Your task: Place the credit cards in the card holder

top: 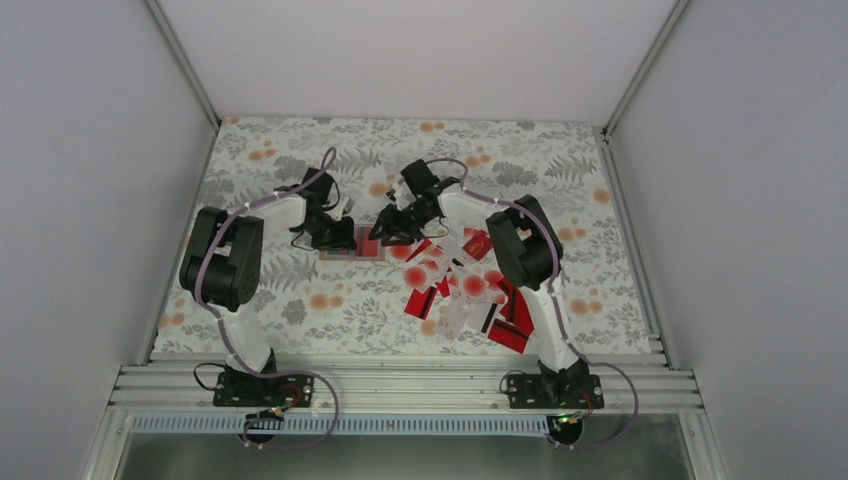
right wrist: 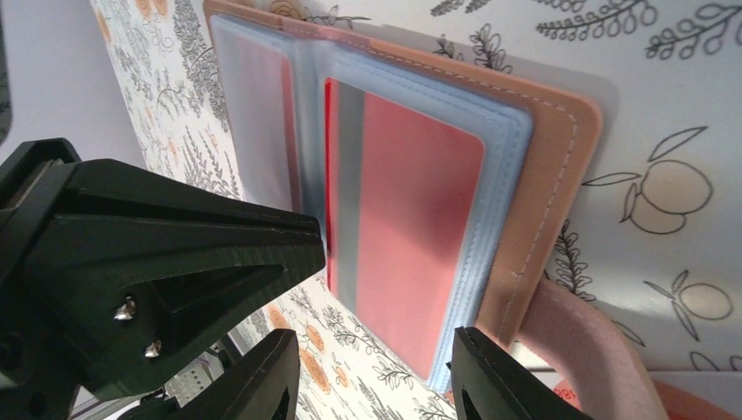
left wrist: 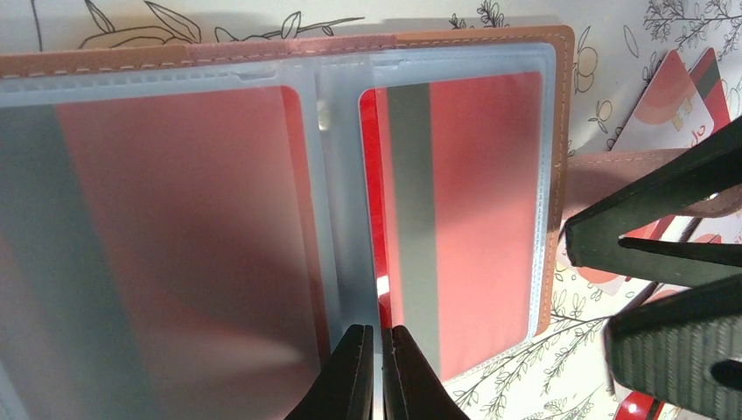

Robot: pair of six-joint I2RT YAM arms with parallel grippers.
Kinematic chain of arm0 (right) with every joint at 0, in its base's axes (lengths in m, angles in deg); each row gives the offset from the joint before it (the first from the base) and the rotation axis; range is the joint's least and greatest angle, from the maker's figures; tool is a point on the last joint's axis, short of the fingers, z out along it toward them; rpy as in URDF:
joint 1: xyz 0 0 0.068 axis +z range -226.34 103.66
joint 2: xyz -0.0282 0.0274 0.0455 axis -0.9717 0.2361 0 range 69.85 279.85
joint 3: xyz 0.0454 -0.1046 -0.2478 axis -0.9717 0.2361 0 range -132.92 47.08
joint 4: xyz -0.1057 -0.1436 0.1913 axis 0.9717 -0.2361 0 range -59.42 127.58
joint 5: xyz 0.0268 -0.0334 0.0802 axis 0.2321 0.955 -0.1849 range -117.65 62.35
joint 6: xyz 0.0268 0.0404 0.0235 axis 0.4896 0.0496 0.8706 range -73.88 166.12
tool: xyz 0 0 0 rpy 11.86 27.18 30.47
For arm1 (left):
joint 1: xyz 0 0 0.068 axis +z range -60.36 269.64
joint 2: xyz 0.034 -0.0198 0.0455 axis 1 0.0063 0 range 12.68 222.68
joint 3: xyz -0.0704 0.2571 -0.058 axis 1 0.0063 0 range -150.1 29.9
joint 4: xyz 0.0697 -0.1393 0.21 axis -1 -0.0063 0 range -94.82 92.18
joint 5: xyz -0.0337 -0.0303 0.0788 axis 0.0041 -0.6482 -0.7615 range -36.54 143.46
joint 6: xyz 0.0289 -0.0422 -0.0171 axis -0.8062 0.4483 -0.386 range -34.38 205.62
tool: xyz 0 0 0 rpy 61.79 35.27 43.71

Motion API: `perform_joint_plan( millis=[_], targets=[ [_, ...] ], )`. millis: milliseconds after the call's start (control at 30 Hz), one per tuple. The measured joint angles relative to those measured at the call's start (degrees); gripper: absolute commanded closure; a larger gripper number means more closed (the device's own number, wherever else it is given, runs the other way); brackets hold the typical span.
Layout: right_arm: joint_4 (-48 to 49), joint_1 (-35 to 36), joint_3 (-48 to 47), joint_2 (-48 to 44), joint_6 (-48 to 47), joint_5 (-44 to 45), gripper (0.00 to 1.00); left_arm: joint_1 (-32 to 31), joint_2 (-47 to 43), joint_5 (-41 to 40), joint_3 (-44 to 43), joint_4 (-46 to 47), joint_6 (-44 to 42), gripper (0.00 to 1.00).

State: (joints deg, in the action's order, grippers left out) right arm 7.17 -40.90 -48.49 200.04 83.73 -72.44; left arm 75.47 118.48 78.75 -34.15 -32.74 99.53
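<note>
Left gripper (left wrist: 378,343): jaws pressed together at the centre fold of the card holder (left wrist: 560,131), which lies open on the table (top: 290,300). Right gripper (right wrist: 374,354): jaws apart, astride the holder's edge. Red credit cards (left wrist: 481,219) sit inside its clear sleeves; more lie heaped beside it.

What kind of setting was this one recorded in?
Most likely a lab robot test cell: plain white walls framed by aluminium rails, a left arm and right arm bolted at the near edge, and a floral cloth as the work surface.
</note>
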Motion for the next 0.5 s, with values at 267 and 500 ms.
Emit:
perform_joint_plan(
  millis=[267,500],
  targets=[
    [0.0,0.0,0.0,0.5,0.2,0.0,0.56,0.0,-1.2,-1.0,0.2,-0.2,0.1,0.75],
    [-1.0,0.0,0.0,0.6,-1.3,1.3,0.58,3.2,-11.1,-5.6,0.2,-2.2,-0.6,0.56]
  ],
)
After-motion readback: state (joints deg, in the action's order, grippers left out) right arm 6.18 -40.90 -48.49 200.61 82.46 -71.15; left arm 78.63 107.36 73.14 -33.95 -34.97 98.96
